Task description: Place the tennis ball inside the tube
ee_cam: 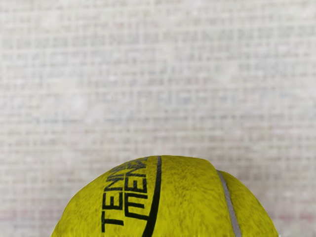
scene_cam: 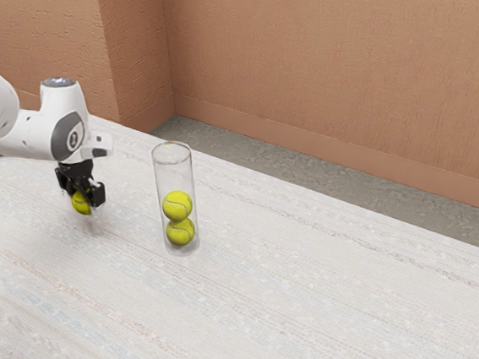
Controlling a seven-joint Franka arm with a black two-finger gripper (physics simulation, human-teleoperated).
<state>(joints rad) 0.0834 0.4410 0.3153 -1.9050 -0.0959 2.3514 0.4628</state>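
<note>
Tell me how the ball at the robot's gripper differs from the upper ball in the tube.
The ball at the gripper is outside the tube, while the upper ball is inside it, on top of another ball.
The ball at the gripper is partly hidden by it; the upper ball shows whole through the clear wall.
Both are yellow tennis balls.

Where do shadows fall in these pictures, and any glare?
Exterior view: a soft, faint shadow falls on the pale, streaked tabletop below the yellow tennis ball at the white robot arm; the clear cylindrical tube shows no strong glare. Wrist view: the light looks mostly even, dimming slightly near the ball.
</note>
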